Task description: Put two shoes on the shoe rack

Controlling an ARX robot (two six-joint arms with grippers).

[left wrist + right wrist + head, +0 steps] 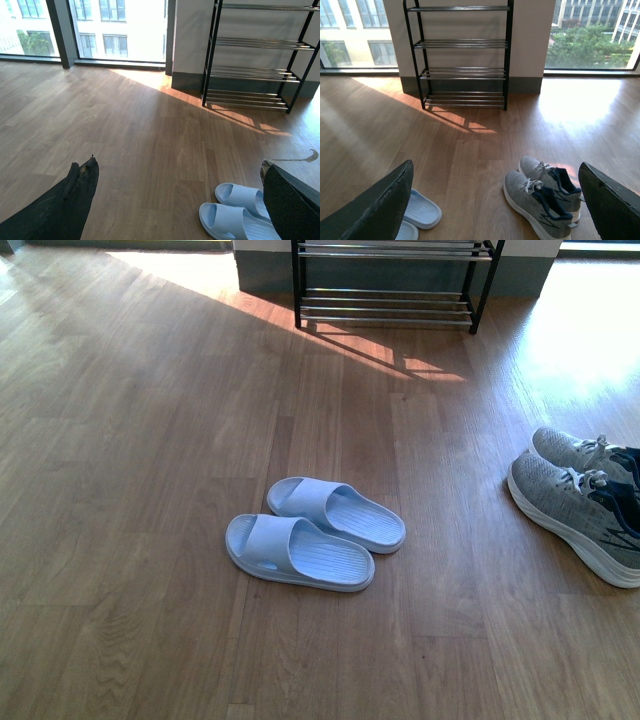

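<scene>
Two pale blue slides (315, 535) lie side by side on the wooden floor in the middle of the front view. A pair of grey knit sneakers (580, 500) with white soles lies at the right edge. The shoe rack (385, 285), black uprights with chrome rods, stands against the far wall with nothing on its visible tiers. Neither arm shows in the front view. My left gripper (180, 200) is open above the floor, the slides (235, 215) well below it. My right gripper (495, 200) is open, with the sneakers (540, 197) on the floor well below it.
Large windows (120, 30) run along the far wall on both sides of the rack (462, 70). Bright sunlight falls on the floor (590, 330) at the right of the rack. Bare wooden floor (130, 490) stretches to the left of the slides.
</scene>
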